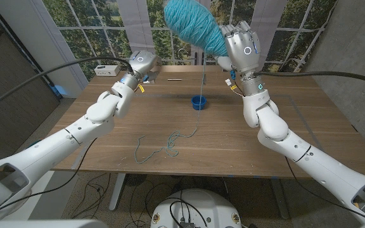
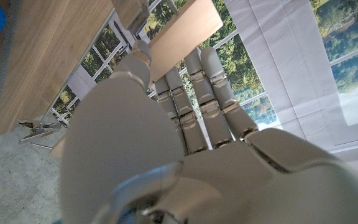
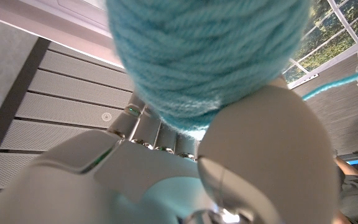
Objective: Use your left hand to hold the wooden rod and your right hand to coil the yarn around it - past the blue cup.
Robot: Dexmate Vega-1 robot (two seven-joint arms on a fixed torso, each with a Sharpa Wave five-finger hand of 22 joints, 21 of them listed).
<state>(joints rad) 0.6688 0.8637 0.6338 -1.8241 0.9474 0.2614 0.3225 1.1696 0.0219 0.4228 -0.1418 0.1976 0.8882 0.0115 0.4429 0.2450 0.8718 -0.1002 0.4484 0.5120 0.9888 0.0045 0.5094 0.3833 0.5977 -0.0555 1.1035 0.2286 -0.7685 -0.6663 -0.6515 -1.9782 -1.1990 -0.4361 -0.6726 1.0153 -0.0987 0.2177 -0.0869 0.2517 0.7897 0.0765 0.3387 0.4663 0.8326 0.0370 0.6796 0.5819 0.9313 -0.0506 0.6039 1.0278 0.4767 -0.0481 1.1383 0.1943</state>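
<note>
Right hand (image 1: 244, 47) is up high at top centre-right of the head view, clamped on the teal yarn ball (image 1: 194, 26). A strand drops toward the blue cup (image 1: 199, 101) mid-frame, with loose yarn trailing on the tabletop (image 1: 296, 136). Upper left, the left hand (image 1: 143, 65) grips the wooden rod (image 2: 184, 30).

Wooden counter (image 1: 277, 136) with a pale grain, standing on white legs (image 1: 115, 190). Grey carpet floor (image 1: 37, 123) at its left, black cables (image 1: 100, 185) trailing beneath the front edge. Back wall: white-framed gridded window (image 1: 87, 35) looking onto green trees, daylight through it; white blind panels (image 1: 141, 22) hang over parts. Dark grey wall (image 1: 350, 57) on the right side. A white power strip (image 1: 107, 70) lies at the counter's far left corner.
</note>
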